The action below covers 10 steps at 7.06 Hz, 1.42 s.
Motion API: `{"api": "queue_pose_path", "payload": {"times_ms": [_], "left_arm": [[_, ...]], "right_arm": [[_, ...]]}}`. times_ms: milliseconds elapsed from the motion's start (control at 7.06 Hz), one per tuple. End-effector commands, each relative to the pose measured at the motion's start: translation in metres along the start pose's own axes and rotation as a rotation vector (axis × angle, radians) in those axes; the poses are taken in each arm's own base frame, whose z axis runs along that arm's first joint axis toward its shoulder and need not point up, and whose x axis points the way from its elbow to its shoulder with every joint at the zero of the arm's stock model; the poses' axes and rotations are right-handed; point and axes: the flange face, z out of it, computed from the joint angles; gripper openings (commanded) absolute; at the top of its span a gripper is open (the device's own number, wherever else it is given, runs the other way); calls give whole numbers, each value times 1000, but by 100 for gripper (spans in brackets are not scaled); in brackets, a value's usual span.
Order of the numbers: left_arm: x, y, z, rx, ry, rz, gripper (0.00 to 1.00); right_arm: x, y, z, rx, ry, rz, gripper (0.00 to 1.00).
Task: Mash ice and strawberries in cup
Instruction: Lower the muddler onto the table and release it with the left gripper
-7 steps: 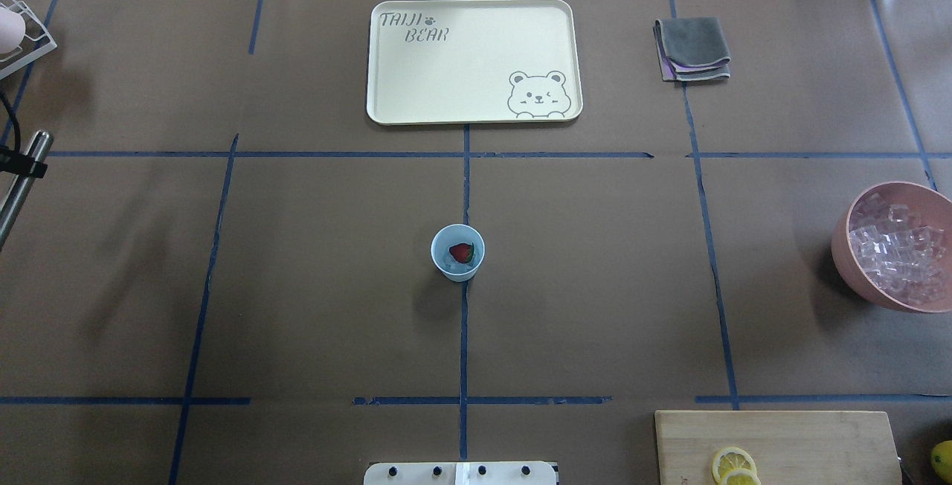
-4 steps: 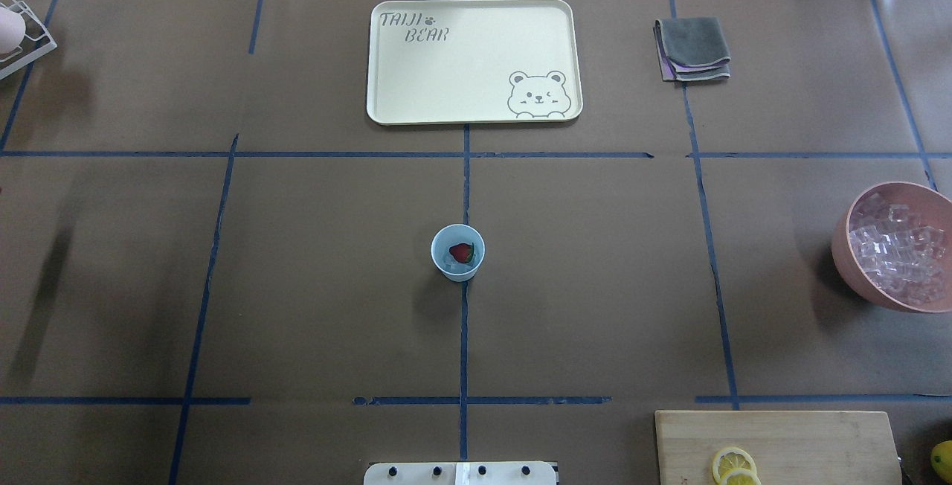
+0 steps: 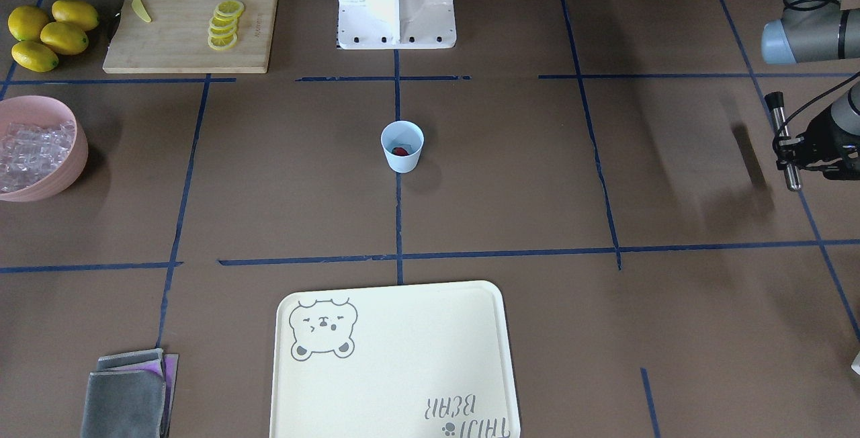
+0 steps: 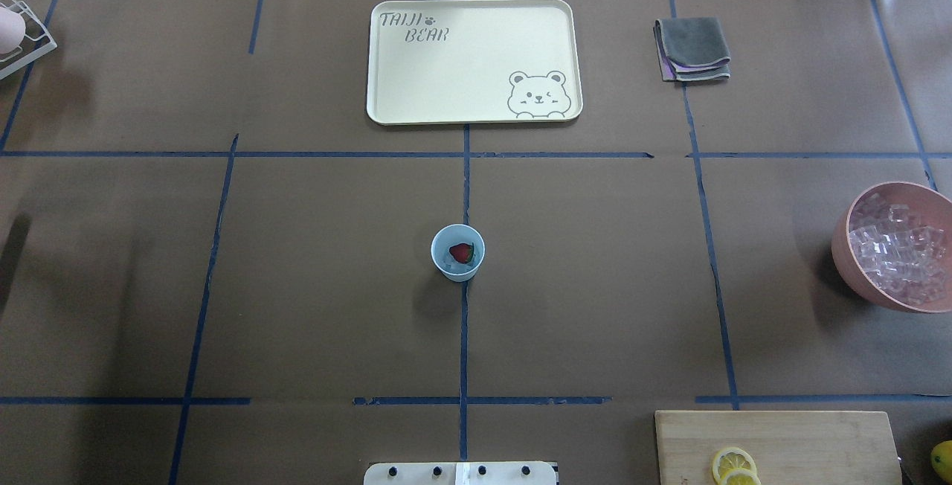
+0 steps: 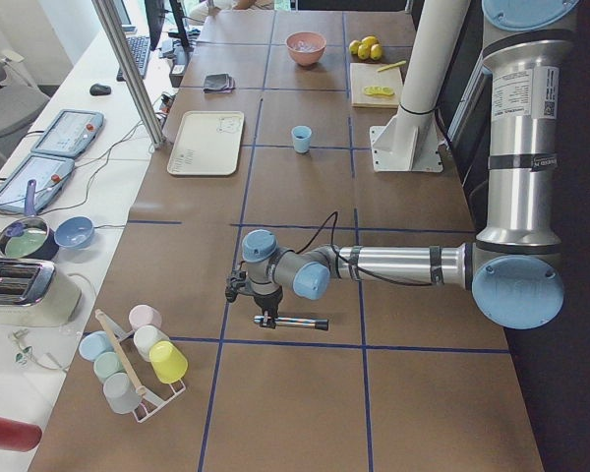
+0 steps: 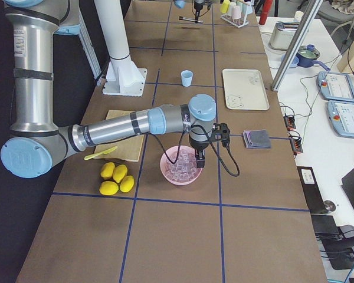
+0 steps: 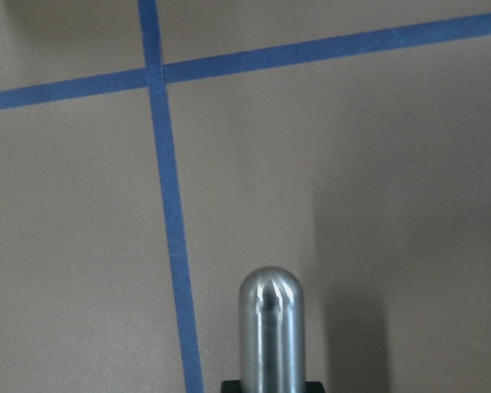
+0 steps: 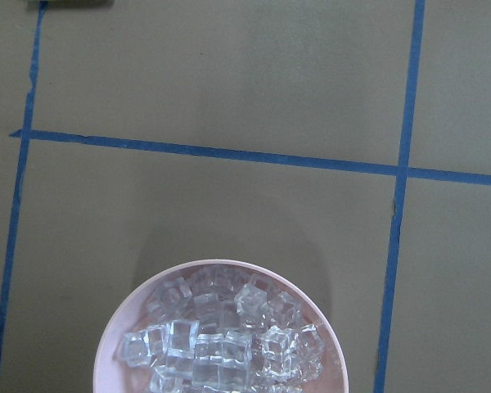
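Brown paper with blue tape lines covers the table [image 4: 595, 284]. In the overhead view the cup [image 4: 457, 252] stands upright a little below the centre of the frame, on the vertical tape line. The strawberry [image 4: 462, 252] lies inside it, on top of some pale ice [image 4: 451, 266]. No arm is near the cup.

In the exterior left view the left arm stands as a column at the right edge and bends at a big elbow joint in the lower right. Its forearm goes level toward the left, to the middle of the frame. The left gripper [image 5: 266, 317] points down there, low over the table, and its fingers are closed around a metal rod [image 5: 297, 323] that lies level, just above the paper. In the front-facing view this rod is at the right edge, well apart from the cup.

In the exterior right view the right arm rises at the left edge, bends in the lower left, and reaches to the right and slightly upward. Its wrist turns down, so the right gripper [image 6: 199, 160] hangs over the pink bowl [image 6: 164, 171], which holds many ice cubes. The pictures do not let me tell how wide its fingers stand.
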Motion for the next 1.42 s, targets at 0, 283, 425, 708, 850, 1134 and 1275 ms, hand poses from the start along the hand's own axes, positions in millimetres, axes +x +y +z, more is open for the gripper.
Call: {"api": "queue_pose_path", "payload": {"times_ms": [0,283,425,708,850,1134,1275], "left_arm": [[4,-8,8,-7,-1,-15,8],[10,-11,9,-7,3,-18,9],[10,-11,11,-11,1,-18,12],[11,-10,14,-17,0,-15,38],[12,-10,15,-19,0,-12,81],[13,-10,15,-18,2,-6,99],[18,-12,8,-3,7,2,99]], "right_arm": [[0,0,0,0,0,-1,100],[-1,0,-1,0,0,3,100],[1,1,0,-4,0,7,100],[0,1,1,-8,-13,11,100],[-1,1,1,-8,-22,9,100],[-1,3,1,-9,-22,11,100],[-1,3,1,-8,-24,9,100]]}}
